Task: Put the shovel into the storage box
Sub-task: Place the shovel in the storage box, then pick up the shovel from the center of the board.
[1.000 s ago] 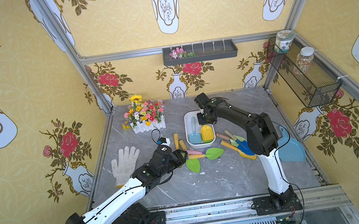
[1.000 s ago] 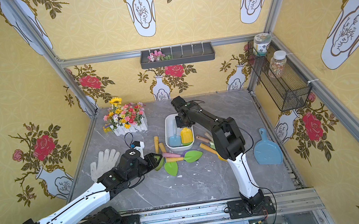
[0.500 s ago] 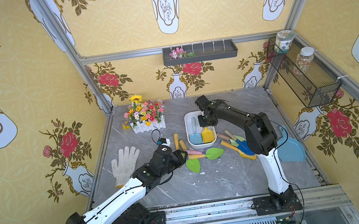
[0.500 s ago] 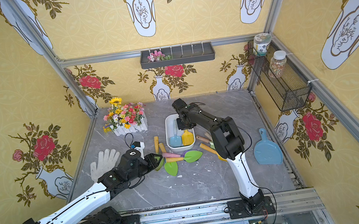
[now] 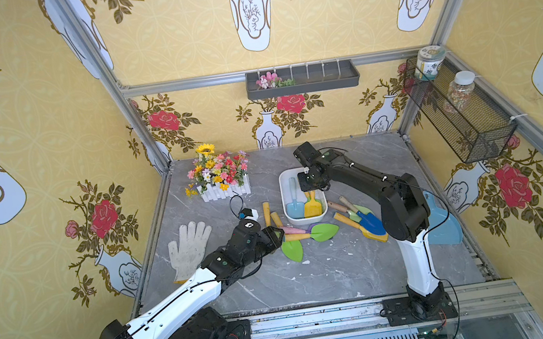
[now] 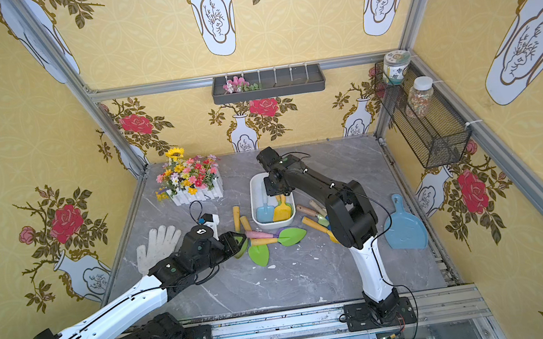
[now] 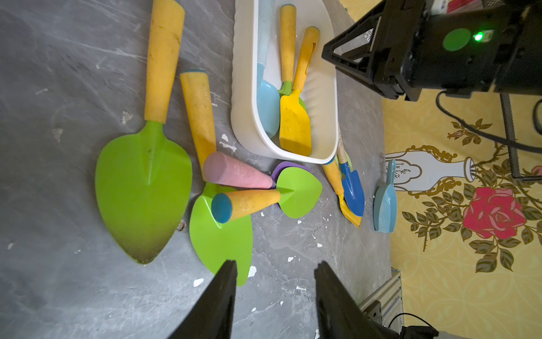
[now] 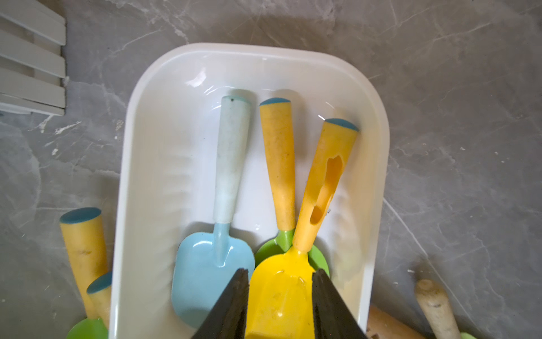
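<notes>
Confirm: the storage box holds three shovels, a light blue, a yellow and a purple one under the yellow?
Not purple: the right wrist view shows a green shovel under the yellow shovel. The storage box does hold three, the light blue shovel included.

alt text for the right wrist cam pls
A white storage box on a grey marble table holds three toy shovels: a light blue shovel, a green-bladed shovel and a yellow shovel lying partly over it. The right tool has its black fingers apart above the yellow blade, gripping nothing.
</notes>
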`<control>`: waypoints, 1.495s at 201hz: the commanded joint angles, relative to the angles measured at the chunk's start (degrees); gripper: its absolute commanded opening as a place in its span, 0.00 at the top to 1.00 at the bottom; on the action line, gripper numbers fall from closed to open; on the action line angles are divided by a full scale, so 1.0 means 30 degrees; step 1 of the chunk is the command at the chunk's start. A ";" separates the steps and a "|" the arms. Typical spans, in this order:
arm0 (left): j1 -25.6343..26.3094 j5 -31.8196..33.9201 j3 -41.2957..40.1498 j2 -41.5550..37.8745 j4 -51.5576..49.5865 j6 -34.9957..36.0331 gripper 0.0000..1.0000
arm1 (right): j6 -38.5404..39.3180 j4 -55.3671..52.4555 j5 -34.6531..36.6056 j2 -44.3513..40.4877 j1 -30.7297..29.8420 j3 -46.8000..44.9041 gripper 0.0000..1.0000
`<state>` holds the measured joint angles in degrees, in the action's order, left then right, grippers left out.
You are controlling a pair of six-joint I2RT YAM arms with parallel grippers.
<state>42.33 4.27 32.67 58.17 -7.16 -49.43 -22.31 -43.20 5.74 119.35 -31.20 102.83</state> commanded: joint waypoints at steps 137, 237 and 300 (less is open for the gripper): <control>-0.0652 0.0769 0.1020 0.1158 -0.0836 0.0414 0.53 | -0.2115 0.2525 -0.1094 -0.6600 -0.2643 -0.7134 0.55; -0.2699 0.0454 0.1124 0.2414 -0.0928 0.0970 0.55 | -0.3185 0.5025 -0.1810 -0.9712 -0.4760 -1.1570 0.53; -0.4154 0.0044 0.1724 0.4107 -0.0698 0.1664 0.56 | -0.3414 0.6716 -0.2359 -1.0135 -0.6235 -1.2841 0.52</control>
<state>31.11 5.56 37.21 68.71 -9.91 -46.44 -31.70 -26.92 -0.12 89.38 -48.95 65.14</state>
